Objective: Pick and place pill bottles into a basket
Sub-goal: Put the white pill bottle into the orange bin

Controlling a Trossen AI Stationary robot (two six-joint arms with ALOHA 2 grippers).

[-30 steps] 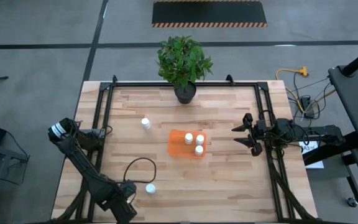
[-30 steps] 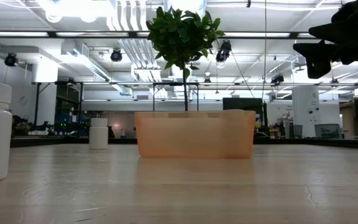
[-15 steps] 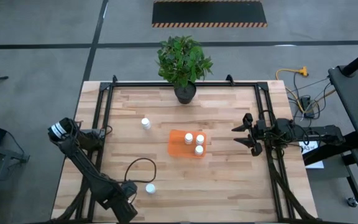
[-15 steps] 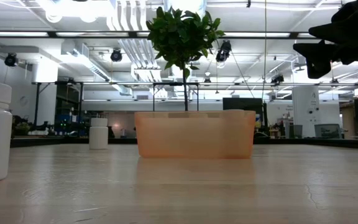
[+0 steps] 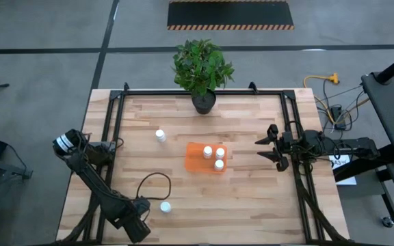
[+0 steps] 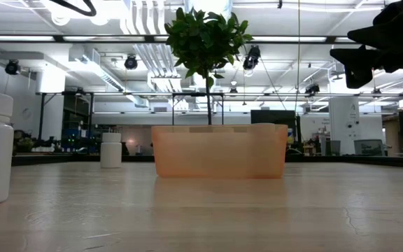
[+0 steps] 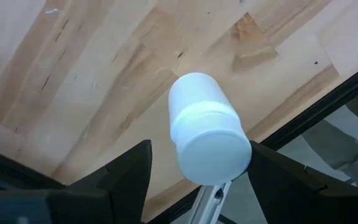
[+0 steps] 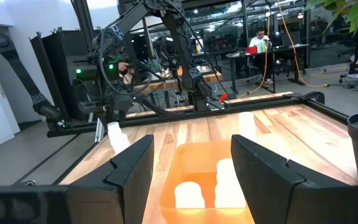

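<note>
The orange basket [image 5: 198, 158] stands mid-table with three white pill bottles [image 5: 215, 156] upright in it; it also shows in the low view [image 6: 219, 150] and the right wrist view [image 8: 194, 163]. One bottle [image 5: 160, 135] stands on the table left of and beyond the basket. Another bottle [image 5: 165, 206] stands near the table's near edge. My left gripper [image 5: 150, 212] is open there, a finger on either side of another bottle [image 7: 204, 127], with gaps showing. My right gripper [image 5: 260, 150] is open and empty, raised right of the basket.
A potted plant [image 5: 202, 72] stands at the table's far edge, behind the basket. Black frame rails [image 5: 115, 130] run along the table's left and right sides. A black cable [image 5: 149, 181] loops on the table by my left arm. Bare wood lies between the basket and the near edge.
My left arm has shifted slightly beside the near bottle, and a loop of its cable has come into the top of the low view. The bottles and the basket have kept still.
</note>
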